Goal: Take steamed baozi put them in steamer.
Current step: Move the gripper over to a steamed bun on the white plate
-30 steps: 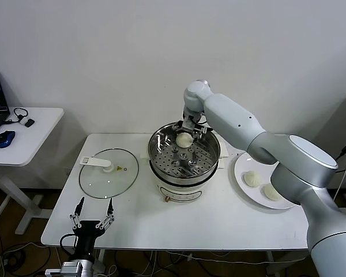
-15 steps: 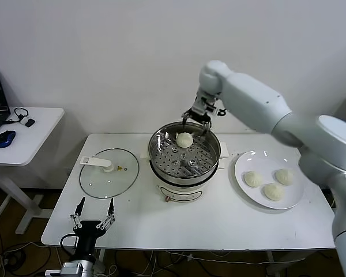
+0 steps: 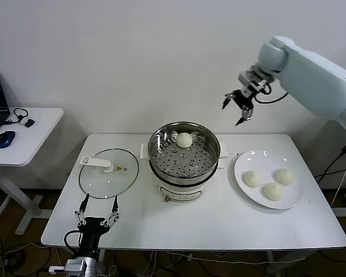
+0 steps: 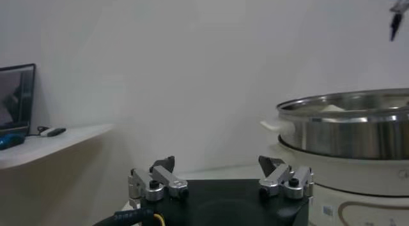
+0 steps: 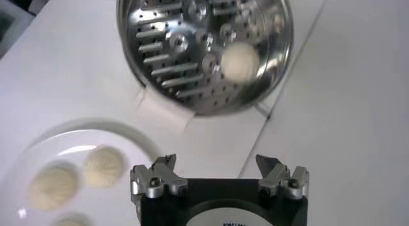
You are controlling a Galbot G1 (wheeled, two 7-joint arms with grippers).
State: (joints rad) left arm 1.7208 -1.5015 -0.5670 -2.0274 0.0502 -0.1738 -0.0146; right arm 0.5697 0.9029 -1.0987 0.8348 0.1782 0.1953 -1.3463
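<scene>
**One bun in, three to go**

Table [image 3: 161,225] first: it is white and holds everything. In the middle sits the steamer [image 3: 184,151], a shiny steel basket with holes in its floor. To the robot's left lies the glass lid [image 3: 108,172], flat on the table. To the robot's right is the white plate [image 3: 269,179].

One steamed baozi [image 3: 184,139] already rests inside the steamer, at the far side of the basket. The right wrist view shows it on the holey floor too [image 5: 238,60]. Three more buns [image 3: 269,183] wait on the plate. So I think the job is about a quarter done, with three trips left.

The right gripper [image 3: 240,107] hangs high in the air, above the gap between the steamer and the plate. Its fingers are spread apart and hold nothing. The left gripper [image 3: 96,212] sits low by the near table edge, just in front of the lid, fingers spread and empty too.

A second ago the right gripper was down inside the steamer, right at the bun. Half a second ago it had lifted just above the rim. Now it has swung up and away toward the plate side. The bun stayed where it was put.
</scene>
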